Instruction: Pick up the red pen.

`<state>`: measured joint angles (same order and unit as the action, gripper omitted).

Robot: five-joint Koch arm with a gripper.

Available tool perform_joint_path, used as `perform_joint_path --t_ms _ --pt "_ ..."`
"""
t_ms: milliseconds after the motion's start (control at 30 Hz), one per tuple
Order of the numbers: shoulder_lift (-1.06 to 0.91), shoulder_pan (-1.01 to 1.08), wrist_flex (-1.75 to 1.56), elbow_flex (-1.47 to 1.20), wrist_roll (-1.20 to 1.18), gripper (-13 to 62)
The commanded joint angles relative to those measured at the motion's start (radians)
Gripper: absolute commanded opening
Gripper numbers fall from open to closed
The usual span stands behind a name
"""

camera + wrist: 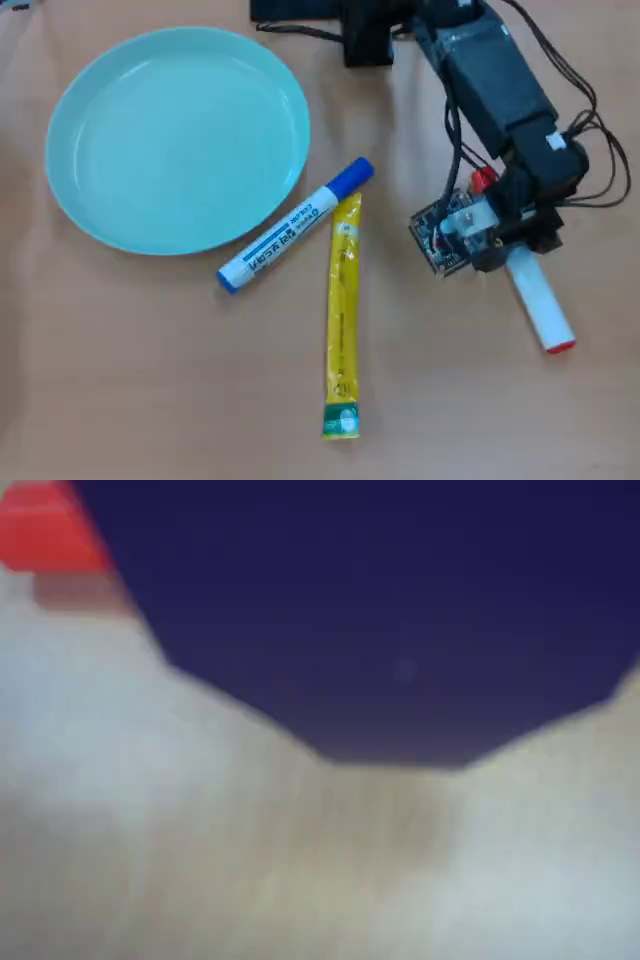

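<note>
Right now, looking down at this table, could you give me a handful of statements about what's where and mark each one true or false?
1. The light green plate holds nothing. True.
2. The blue-capped marker lies on the plate. False: it lies on the table beside the rim.
3. The yellow tube has a green end. True.
4. The red pen lies far from the arm, next to the plate. False: it lies under the arm's pincer, right of the tube in the overhead view.
5. The wrist view shows the pen sharply. False: it is blurred.
</note>
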<state>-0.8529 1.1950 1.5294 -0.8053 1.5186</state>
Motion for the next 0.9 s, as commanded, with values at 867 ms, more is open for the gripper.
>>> perform_joint_path --t_ms 867 --pt "0.06 -0.061 -0.005 0.037 -0.048 0.3"
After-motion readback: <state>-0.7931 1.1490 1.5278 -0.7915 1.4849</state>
